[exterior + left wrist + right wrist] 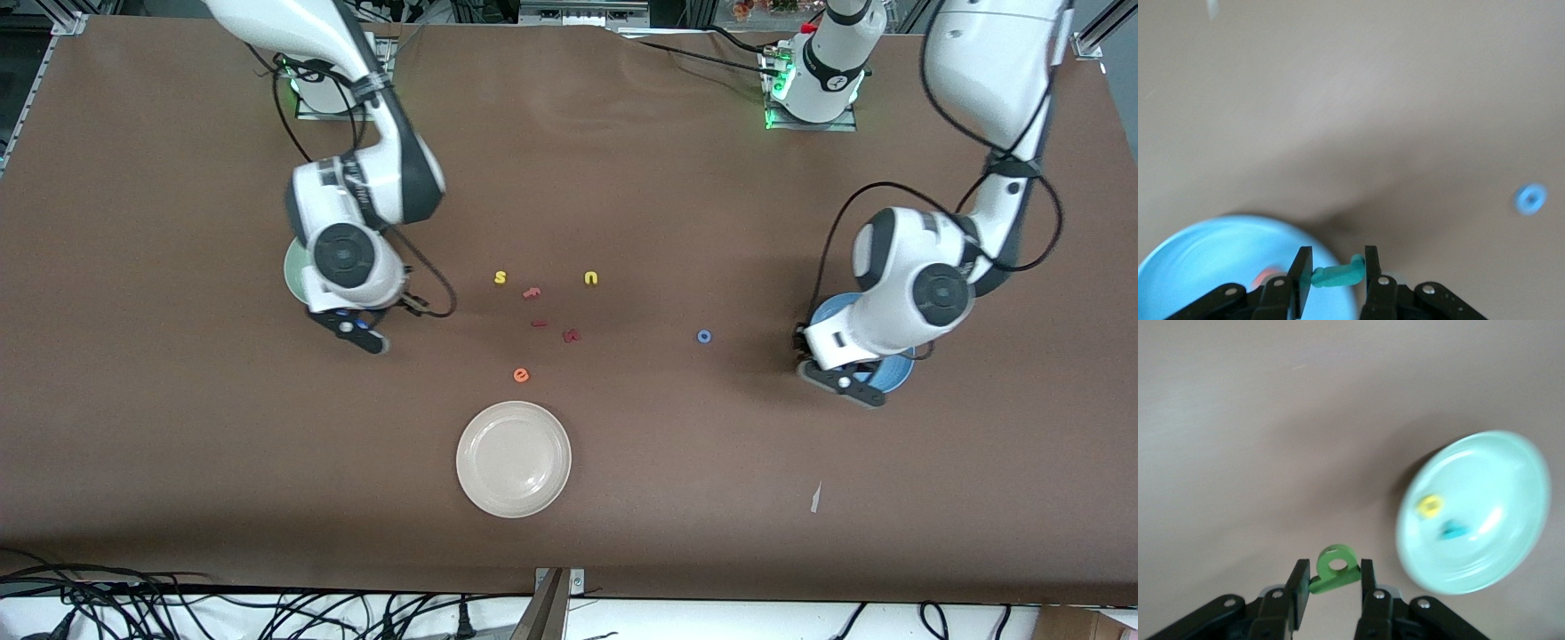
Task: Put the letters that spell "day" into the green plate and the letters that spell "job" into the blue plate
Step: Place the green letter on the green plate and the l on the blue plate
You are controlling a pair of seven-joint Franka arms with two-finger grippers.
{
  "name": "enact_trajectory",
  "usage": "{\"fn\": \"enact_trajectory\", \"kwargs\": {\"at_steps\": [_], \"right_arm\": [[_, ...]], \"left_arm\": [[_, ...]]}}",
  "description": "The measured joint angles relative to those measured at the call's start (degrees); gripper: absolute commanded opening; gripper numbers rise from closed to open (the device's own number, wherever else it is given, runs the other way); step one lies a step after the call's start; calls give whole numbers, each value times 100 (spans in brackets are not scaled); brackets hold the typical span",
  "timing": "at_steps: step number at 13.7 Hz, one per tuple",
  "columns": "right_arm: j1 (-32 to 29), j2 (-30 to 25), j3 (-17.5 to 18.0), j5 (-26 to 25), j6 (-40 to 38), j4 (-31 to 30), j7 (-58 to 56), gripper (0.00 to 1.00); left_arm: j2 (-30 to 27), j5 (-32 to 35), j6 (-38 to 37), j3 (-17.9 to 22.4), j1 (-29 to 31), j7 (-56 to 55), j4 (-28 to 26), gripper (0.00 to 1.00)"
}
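From where I stand, the left gripper (1335, 275) pinches the teal "j" (1338, 275) over the blue plate (1205, 257), at nine o'clock of the blue "o" (704, 336), while the right gripper (1331, 583) clasps the green "a" (1334, 569) beside the green plate (1485, 473).

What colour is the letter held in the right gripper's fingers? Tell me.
Green letter, clearest in the right wrist view.

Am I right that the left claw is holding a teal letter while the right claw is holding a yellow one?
Not quite. The left claw does hold a teal letter, but the letter in the right claw is green, not yellow. The right wrist view shows it pinched between the fingers; the yellow letter already lies in the green plate.
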Motion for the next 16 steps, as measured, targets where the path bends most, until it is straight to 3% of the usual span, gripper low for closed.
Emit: {"fn": "enact_trajectory", "kwargs": {"at_steps": [1, 2, 3, 4, 6, 9, 12, 16], "right_arm": [[-11, -136, -255, 0, -1, -305, -452, 21], [-26, -245, -492, 6, 21, -612, -814, 34], [-50, -324, -668, 15, 106, -906, -1073, 78], [-70, -379, -766, 19, 277, -1203, -1235, 100], [-68, -409, -836, 19, 565, -1630, -1412, 100], [-30, -492, -838, 22, 681, -1601, -1576, 100], [47, -635, -705, 22, 692, -1199, -1595, 100], [91, -714, -537, 22, 662, -372, -1619, 100]], "left_arm": [[-137, 0, -13, 7, 215, 235, -202, 36], [-257, 0, -14, 9, 371, 392, -398, 42], [-349, 0, -14, 9, 450, 461, -558, 62], [-398, 0, -6, 7, 463, 481, -655, 69], [-422, 0, 13, -66, 423, 482, -693, 73], [-430, -13, 236, -384, 253, 302, -689, 73], [-405, -89, 512, -687, -269, -449, -665, 73], [-27, -89, 1132, -716, -990, -1265, -678, 72]]}}
